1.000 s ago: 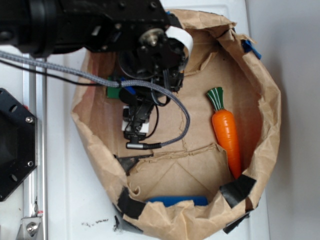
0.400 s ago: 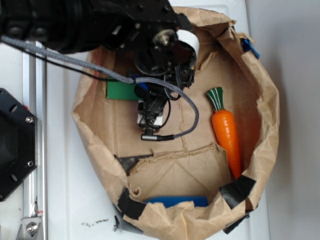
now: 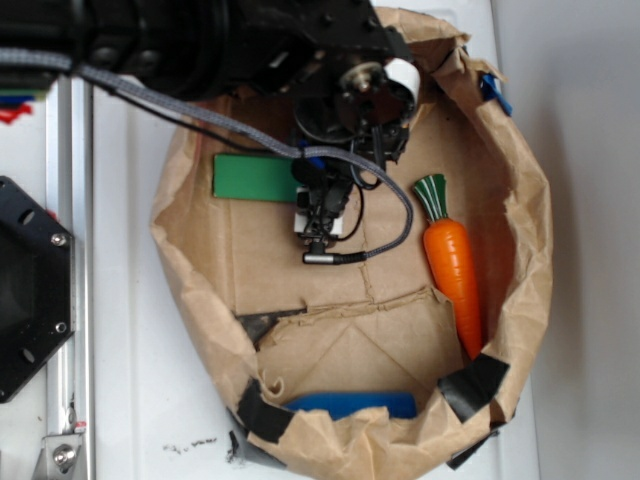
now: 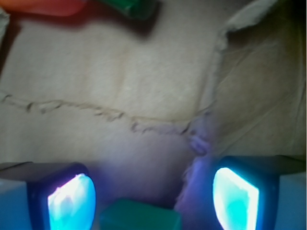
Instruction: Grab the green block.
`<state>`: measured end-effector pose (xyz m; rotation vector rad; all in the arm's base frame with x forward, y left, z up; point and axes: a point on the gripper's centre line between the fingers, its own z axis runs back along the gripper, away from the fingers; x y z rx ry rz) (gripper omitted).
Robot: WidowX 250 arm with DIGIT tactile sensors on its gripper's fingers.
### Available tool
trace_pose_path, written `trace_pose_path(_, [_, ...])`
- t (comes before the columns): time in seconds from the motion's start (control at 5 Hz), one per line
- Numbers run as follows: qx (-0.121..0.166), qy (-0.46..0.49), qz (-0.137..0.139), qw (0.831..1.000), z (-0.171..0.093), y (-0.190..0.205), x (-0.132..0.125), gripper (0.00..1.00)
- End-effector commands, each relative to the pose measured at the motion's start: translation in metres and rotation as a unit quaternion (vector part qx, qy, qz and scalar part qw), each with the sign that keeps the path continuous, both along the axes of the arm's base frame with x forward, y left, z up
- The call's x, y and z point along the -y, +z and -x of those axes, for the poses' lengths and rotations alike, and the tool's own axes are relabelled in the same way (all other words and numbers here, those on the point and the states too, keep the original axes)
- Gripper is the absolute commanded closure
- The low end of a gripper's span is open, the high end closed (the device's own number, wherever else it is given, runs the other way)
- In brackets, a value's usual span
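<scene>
The green block (image 3: pixel 253 177) lies flat on the paper floor at the upper left of the bag; its right end is hidden under my gripper (image 3: pixel 318 190). In the wrist view the gripper (image 4: pixel 153 191) is open. Its two glowing pads (image 4: pixel 72 201) stand wide apart, and one end of the green block (image 4: pixel 139 216) shows between them at the bottom edge. I cannot tell whether the pads touch it.
An orange toy carrot (image 3: pixel 455 270) with a striped green top lies at the right of the brown paper bag (image 3: pixel 530 230). A blue thing (image 3: pixel 350 404) lies at the bag's front wall. Black tape (image 3: pixel 478 383) patches the rim. A black base (image 3: pixel 30 290) and a metal rail (image 3: pixel 75 300) stand to the left.
The arm has moved right and slightly toward the back, uncovering most of the green block. The block, carrot and blue thing have not moved.
</scene>
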<state>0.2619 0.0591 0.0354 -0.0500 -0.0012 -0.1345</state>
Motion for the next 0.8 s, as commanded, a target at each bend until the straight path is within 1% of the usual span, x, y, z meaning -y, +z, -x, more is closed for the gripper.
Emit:
trace_pose_path(0.0, [0.029, -0.025, -0.037, 0.999, -0.008, 0.013, 0.012, 0.0])
trace_pose_path(0.2, [0.059, -0.039, -0.025, 0.997, -0.001, 0.023, 0.015, 0.0])
trace_pose_path(0.4, [0.086, -0.037, -0.013, 0.996, 0.013, 0.043, 0.022, 0.0])
trace_pose_path(0.6, [0.091, -0.033, -0.023, 0.995, 0.063, 0.027, 0.01, 0.0])
